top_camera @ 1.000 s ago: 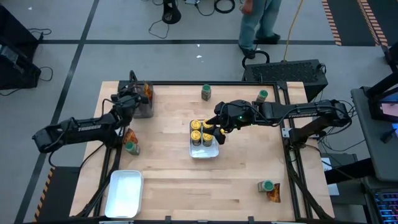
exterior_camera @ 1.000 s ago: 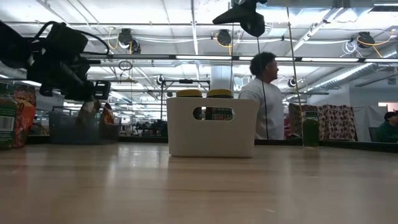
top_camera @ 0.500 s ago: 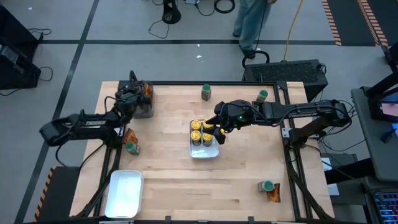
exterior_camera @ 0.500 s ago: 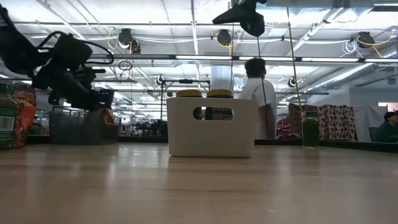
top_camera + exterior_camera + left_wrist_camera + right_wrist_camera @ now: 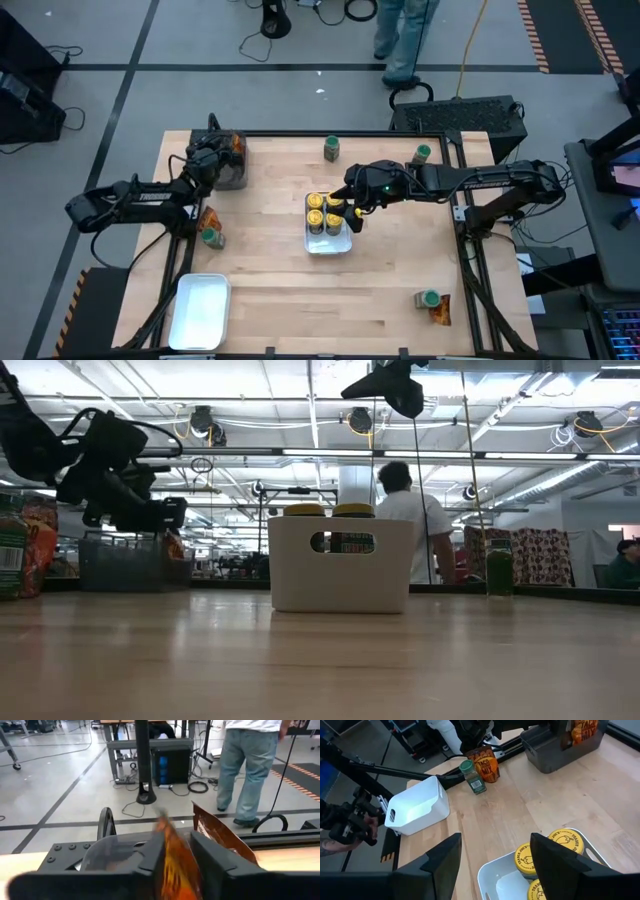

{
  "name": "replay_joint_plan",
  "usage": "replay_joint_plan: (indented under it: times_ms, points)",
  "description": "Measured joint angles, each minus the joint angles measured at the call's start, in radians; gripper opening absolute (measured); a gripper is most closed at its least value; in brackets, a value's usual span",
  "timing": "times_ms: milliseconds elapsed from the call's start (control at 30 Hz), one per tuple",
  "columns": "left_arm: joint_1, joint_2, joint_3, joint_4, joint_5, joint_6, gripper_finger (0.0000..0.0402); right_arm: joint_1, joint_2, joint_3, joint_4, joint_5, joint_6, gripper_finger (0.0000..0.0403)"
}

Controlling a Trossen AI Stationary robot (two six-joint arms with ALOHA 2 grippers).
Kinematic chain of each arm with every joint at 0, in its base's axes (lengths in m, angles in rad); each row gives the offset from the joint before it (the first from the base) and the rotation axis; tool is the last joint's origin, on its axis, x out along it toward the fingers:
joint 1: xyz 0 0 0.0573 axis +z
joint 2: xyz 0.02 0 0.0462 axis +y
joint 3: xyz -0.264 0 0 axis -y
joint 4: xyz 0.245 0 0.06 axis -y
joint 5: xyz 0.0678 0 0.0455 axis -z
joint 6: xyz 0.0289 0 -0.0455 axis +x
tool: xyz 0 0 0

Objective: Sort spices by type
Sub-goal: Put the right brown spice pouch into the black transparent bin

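left claw [image 5: 175, 865], upper left, seems to be releasing a packet [image 5: 172, 855] over the bin [image 5: 229, 165]; spread fully before lifting. right claw [image 5: 495, 865] released.

Grey concrete floor [image 5: 250, 100] around the wooden table [image 5: 390, 290], dark tape lines crossing it. Black cables [image 5: 355, 10] coiled at the far side, yellow cord [image 5: 468, 45] beside them. Person [image 5: 410, 520] in white shirt and jeans standing beyond the far edge. Overhead — white ceiling, strip lights [image 5: 330, 453], ducting.
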Motion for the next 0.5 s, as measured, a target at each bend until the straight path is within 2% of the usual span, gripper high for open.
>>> replay_joint_plan:
  times_ms: [267, 367, 500]
  points:
    - [-0.003, -0.008, 0.000, 0.003, 0.028, -0.003, 0.0186, 0.000, 0.000, 0.000, 0.000, 0.000, -0.015, 0.0217]
    - [-0.016, -0.040, 0.000, 0.003, 0.099, -0.037, 0.0201, 0.000, 0.000, 0.000, 0.000, 0.000, -0.020, 0.0217]
    - [-0.032, -0.103, 0.000, -0.002, 0.123, -0.104, 0.0205, 0.000, 0.000, 0.000, -0.001, 0.000, -0.025, 0.0217]
